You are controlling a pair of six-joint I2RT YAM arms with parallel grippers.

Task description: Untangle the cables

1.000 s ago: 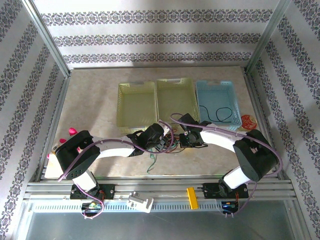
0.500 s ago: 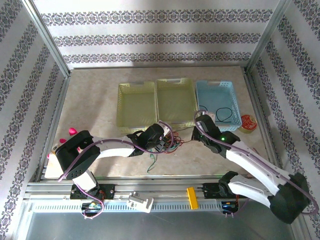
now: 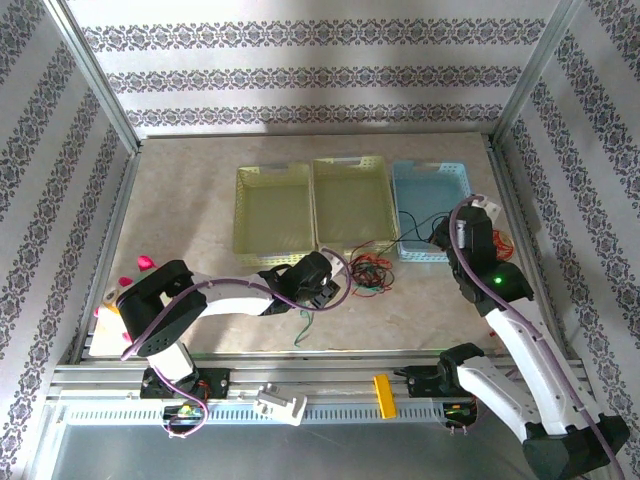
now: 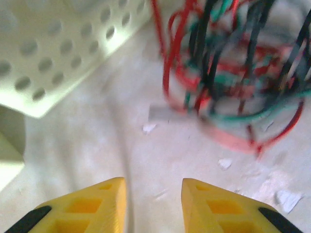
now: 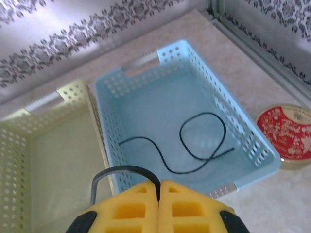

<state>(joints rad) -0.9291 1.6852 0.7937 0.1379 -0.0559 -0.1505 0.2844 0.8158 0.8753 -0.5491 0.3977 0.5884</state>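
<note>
Two arms stood in very different poses on my overhead feed. The left arm (image 3: 230,295) lay low, stretched across the near part of the beige marbled table (image 3: 190,200), with the left gripper (image 3: 322,288) just short of the tangle of thin red, green and black cables (image 3: 371,265). That tangle sat on the table by the near right corner of the middle one of three baskets, the second of the two pale yellow-green perforated plastic baskets (image 3: 272,210). The right arm (image 3: 520,340) reared up from its base, wrist high, with the right gripper (image 3: 462,228) above the near edge of the pale blue perforated plastic basket (image 3: 430,172).

The left wrist camera gave me what the overhead could not; the yellow fingers (image 4: 104,199) stood apart with bare table between them, holding nothing; the tangle was a blur ahead and to the right, with a pale basket corner at upper left.

The right wrist camera showed its fingers pressed tight together on a black strand (image 5: 121,169), which arched out to their left. A thin black cable (image 5: 194,162) lay looped on the blue basket's floor; I could not tell whether the two joined. A round red patterned tin (image 5: 286,132) sat on the table just right of that basket. Overhead, a fine black line ran from the tangle toward the right gripper.
</note>
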